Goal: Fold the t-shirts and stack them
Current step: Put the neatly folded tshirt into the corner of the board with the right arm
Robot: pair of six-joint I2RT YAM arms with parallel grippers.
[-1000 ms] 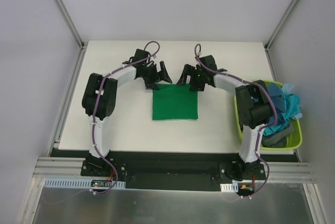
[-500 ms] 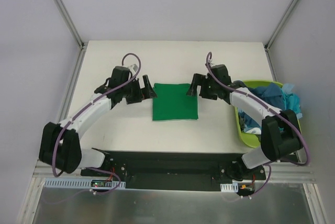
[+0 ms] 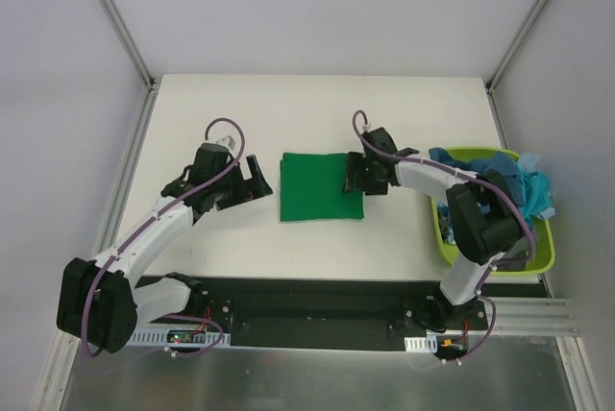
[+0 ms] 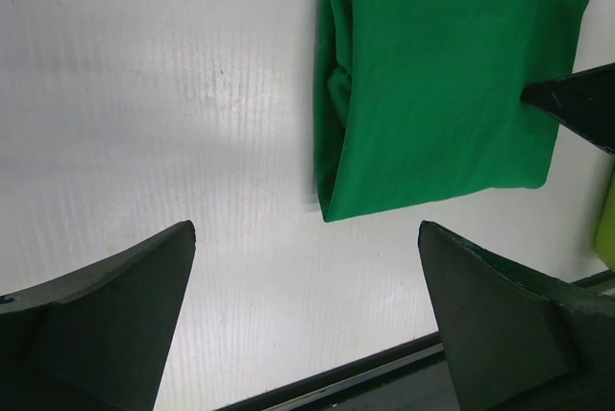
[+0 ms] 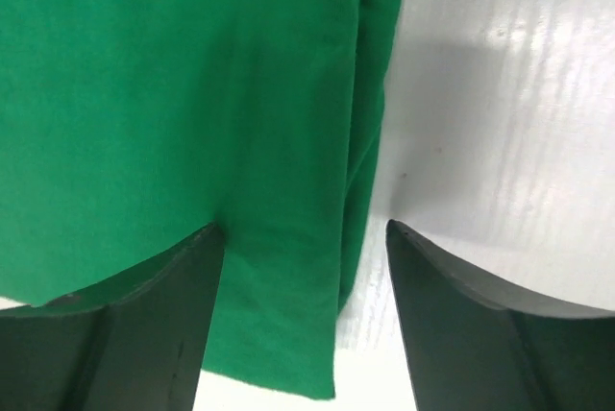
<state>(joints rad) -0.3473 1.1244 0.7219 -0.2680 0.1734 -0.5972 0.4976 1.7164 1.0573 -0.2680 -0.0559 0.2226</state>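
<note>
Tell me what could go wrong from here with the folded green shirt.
1. The right claw is open astride the green t-shirt's layered right edge; closing may pinch only some layers and drag the fold open.
2. The left claw is open over the table beside the shirt's left edge; pushing in could bunch it.
3. The right arm's elbow sits by the heaped basket; swinging might snag the blue shirts.

The scene is lit brightly and evenly from above. Soft shadows are cast on the white table [image 3: 317,123]. Glare is seen there in the right wrist view, and the near fingers [image 5: 125,334] are slightly blurred.
</note>
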